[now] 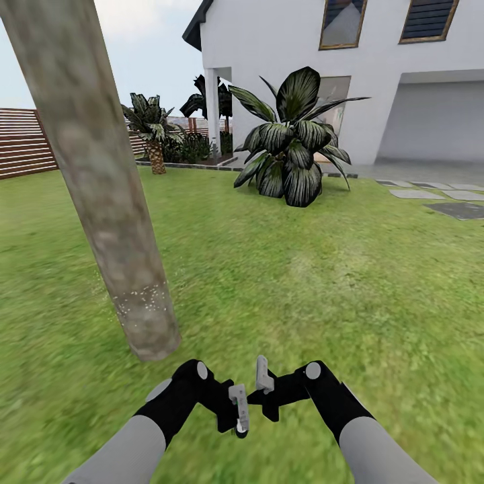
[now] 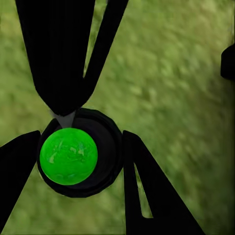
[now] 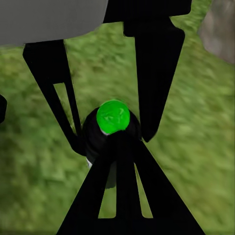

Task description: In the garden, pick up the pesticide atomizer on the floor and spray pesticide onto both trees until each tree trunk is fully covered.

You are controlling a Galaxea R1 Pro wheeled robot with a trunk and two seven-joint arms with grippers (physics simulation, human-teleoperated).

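Bright green-topped atomizer between left pincer fingers, over lawn.

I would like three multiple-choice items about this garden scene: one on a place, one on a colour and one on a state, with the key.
1. Where does the nearest tree trunk stand in the head view?
A. ahead, to the robot's left
B. ahead, to its right
C. behind the white house

2. Which colour is the round top of the pesticide atomizer?
A. yellow
B. green
C. white

3. What is the state of the left end effector?
A. wide open over bare grass
B. shut on the atomizer
C. resting on a stepping slab

Key:
1 A, the trunk rises at the left.
2 B, it is bright green in both wrist views.
3 B, its fingers flank and touch the bottle.
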